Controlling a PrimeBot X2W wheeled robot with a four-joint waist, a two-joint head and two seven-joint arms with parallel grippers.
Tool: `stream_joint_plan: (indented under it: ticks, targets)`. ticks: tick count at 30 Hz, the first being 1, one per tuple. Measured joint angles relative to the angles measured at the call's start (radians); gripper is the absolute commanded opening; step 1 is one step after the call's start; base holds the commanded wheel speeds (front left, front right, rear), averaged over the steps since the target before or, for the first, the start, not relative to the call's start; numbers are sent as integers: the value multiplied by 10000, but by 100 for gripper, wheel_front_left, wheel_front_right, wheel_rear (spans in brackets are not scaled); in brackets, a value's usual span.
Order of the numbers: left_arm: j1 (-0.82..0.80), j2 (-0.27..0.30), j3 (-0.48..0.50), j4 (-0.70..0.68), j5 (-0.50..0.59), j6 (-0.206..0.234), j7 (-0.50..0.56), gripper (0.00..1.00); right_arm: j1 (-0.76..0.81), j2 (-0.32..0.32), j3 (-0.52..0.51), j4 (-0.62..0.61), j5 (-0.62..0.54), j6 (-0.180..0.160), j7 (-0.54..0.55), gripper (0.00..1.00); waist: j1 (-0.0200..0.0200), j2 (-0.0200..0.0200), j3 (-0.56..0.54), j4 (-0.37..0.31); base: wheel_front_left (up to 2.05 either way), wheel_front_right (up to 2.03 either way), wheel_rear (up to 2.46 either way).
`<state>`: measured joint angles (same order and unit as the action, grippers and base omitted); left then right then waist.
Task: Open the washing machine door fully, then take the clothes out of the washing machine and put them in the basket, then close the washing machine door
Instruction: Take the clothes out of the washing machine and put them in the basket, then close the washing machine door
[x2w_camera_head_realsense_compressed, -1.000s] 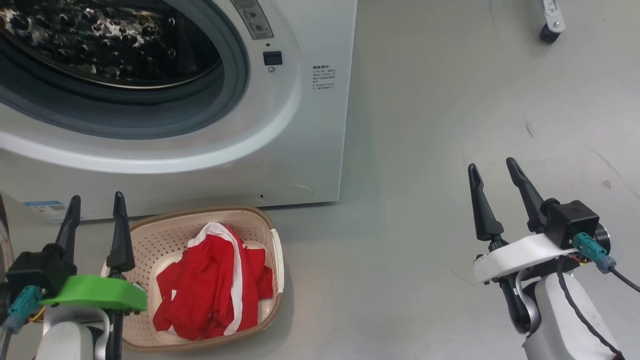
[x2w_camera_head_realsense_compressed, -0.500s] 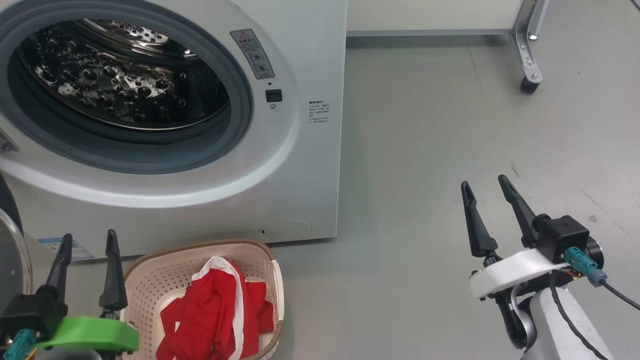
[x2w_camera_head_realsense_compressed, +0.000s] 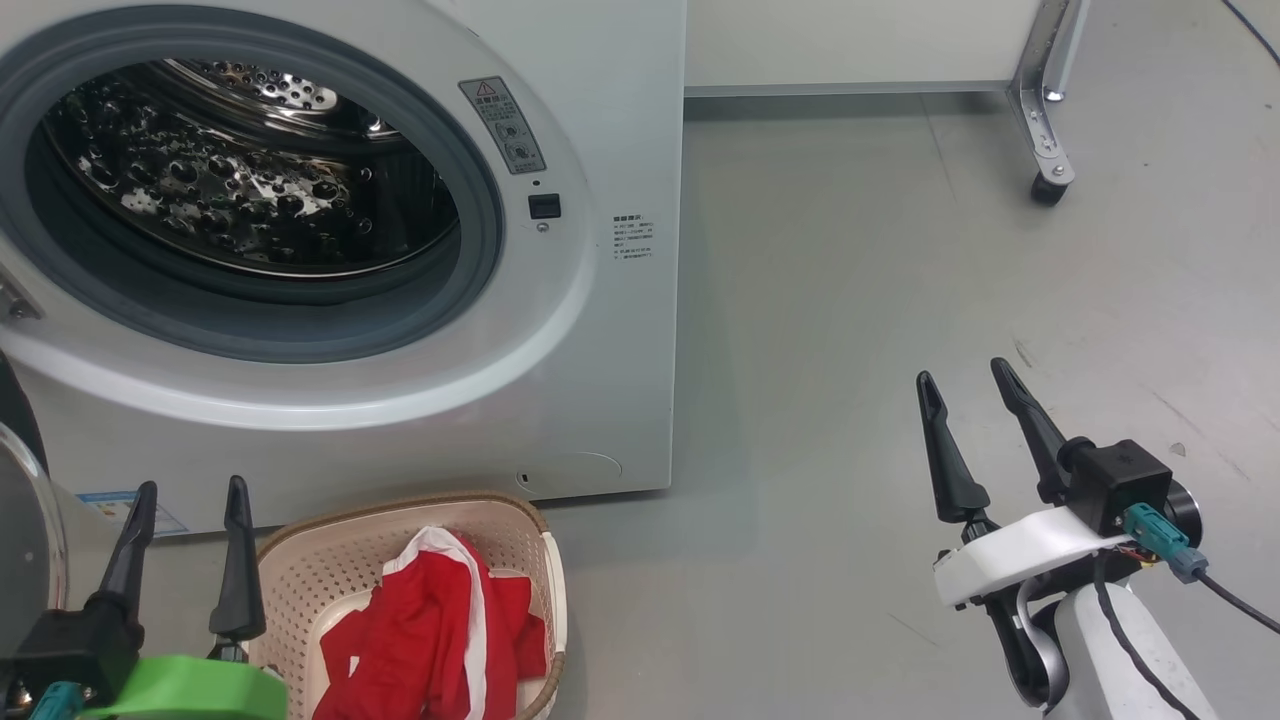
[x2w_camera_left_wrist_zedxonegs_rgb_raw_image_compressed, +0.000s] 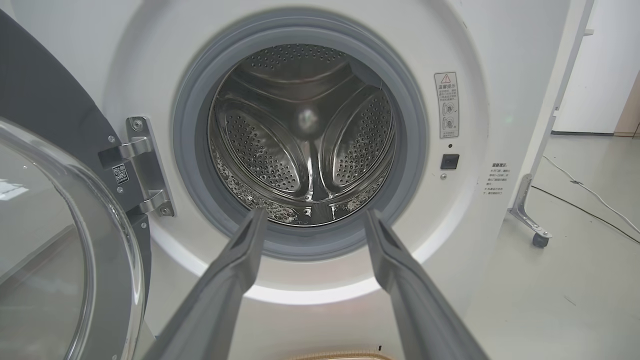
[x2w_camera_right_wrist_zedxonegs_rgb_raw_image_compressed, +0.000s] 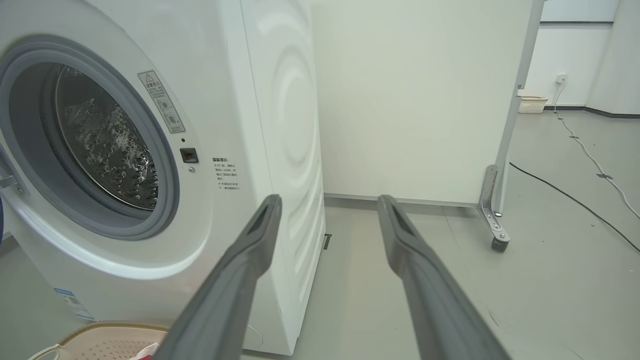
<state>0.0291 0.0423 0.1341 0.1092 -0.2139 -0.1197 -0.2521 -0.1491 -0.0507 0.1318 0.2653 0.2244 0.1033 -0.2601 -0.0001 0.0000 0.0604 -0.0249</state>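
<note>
One Job Left: Shut the Door

All the bright red clothes with white trim (x2w_camera_head_realsense_compressed: 440, 630) lie in the small cream plastic basket with a brown woven-look rim (x2w_camera_head_realsense_compressed: 420, 498). The basket sits on the floor just in front of the big white washing machine (x2w_camera_head_realsense_compressed: 600, 330). The shiny steel drum full of little holes (x2w_camera_left_wrist_zedxonegs_rgb_raw_image_compressed: 305, 140) looks empty. So I think the door is the last job.

The big round washing machine door with a dark rim and a clear glass bowl in its middle (x2w_camera_left_wrist_zedxonegs_rgb_raw_image_compressed: 65, 240) stands swung open on the robot's left side. A silver metal hinge (x2w_camera_left_wrist_zedxonegs_rgb_raw_image_compressed: 145, 170) holds it to the machine.

The left claw (x2w_camera_head_realsense_compressed: 192, 485) is spread wide and holds nothing. It hangs just beside the basket. The right claw (x2w_camera_head_realsense_compressed: 962, 372) is spread wide too and is empty. It hangs over bare floor, well apart from the machine.

The door is probably stiff and a bit heavy. It can only swing on its hinge. The rim and glass look smooth and slippery, and glass can break, so pinching seems a poor plan. Pushing gently on the rim, on the side far from the hinge, should swing it most easily. That far side is out of sight. The left claw is the nearer one. A firm last push may be needed to make it click shut.
</note>
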Motion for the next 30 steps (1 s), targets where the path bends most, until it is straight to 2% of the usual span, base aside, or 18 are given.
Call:
stream_joint_plan:
  ticks: [30]
  targets:
    - [389, -2, -385, -332, -151, 270, -2, 100, 167, 17, 117, -111, 0, -15, 0, 100, 0, 0, 36, 29, -1, 1, 0]
